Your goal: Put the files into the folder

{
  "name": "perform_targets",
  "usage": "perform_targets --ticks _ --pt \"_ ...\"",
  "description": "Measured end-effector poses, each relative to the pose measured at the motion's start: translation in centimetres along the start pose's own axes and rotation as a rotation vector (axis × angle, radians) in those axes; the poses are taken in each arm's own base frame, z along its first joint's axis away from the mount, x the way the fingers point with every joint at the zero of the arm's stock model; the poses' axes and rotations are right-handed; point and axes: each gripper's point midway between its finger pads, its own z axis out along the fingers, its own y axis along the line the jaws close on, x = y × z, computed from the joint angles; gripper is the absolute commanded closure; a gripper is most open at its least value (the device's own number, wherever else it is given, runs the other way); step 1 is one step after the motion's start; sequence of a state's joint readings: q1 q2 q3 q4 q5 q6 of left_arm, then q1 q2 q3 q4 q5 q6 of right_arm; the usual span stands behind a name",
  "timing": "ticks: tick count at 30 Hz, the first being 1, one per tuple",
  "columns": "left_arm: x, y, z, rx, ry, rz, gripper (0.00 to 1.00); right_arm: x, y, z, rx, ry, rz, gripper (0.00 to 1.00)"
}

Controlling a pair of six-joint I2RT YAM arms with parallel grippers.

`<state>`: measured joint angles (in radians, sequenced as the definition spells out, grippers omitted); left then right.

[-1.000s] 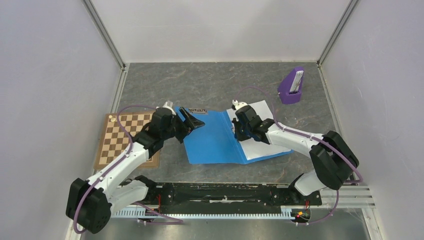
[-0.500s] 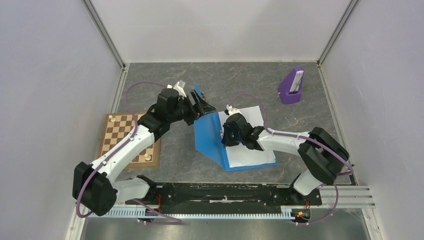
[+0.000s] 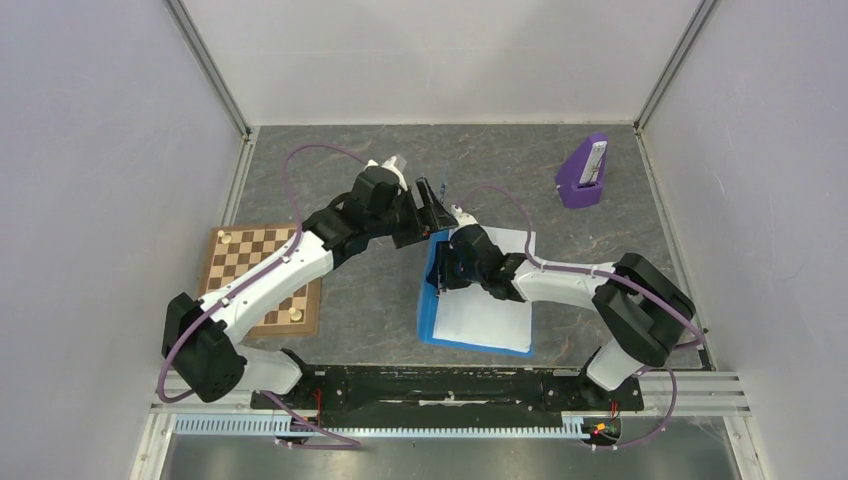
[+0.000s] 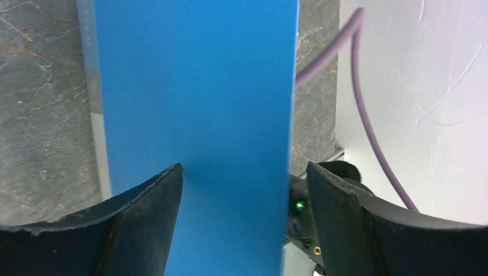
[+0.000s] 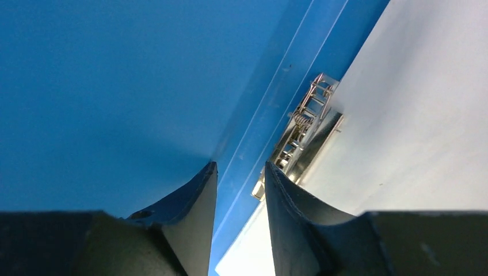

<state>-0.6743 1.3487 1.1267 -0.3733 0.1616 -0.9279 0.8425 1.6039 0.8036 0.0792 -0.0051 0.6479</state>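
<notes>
The grey stone counter [image 3: 350, 170] carries everything. On it, near my bases, lies the blue folder [image 3: 430, 318], its lower leaf flat and its cover lifted up on edge along the left side. The white files [image 3: 485, 310] lie inside on that lower leaf, next to the metal clip [image 5: 304, 135].

My left end effector [image 3: 437, 212] has its fingers [image 4: 144, 218] spread wide on either side of the raised cover; whether they touch it I cannot tell. My right end effector [image 3: 450, 270] sits low at the spine, its fingers [image 5: 190, 213] close together with a narrow gap, holding nothing.

Half a second ago the cover leaned further left and open; now it stands steeper, and my left arm has swung right over the folder.
</notes>
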Motion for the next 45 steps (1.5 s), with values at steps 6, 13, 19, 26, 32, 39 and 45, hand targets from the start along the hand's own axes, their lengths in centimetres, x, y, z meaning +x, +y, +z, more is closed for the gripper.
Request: perform_targets --ticks 6,13,19,26,32,39,45 --pt "0.2 -1.9 -0.7 -0.009 -0.019 0.037 0.15 -0.7 0.5 0.1 -0.022 -0.024 0.017 0.51" --pt "1.8 -2.3 -0.8 -0.033 -0.002 0.067 0.15 -1.7 -2.4 -2.1 -0.006 -0.074 0.079 0.45" --pt "4.2 -3.8 -0.6 -0.003 0.030 0.100 0.15 -4.6 -6.0 -6.9 0.081 -0.201 0.123 0.23" --pt "6.9 -4.9 0.9 0.015 0.077 0.128 0.15 -5.8 -9.1 -13.7 0.235 -0.370 0.108 0.07" --pt "8.8 -6.4 2.2 0.074 0.124 0.144 0.15 -5.9 -11.8 -19.8 0.349 -0.526 0.140 0.05" --pt "10.1 -6.5 5.4 0.117 0.159 0.131 0.15 -5.3 -13.2 -21.7 0.433 -0.537 0.140 0.04" --pt "11.2 -3.7 8.1 0.031 0.176 0.149 0.15 -5.2 -13.6 -21.1 0.470 -0.493 0.106 0.02"
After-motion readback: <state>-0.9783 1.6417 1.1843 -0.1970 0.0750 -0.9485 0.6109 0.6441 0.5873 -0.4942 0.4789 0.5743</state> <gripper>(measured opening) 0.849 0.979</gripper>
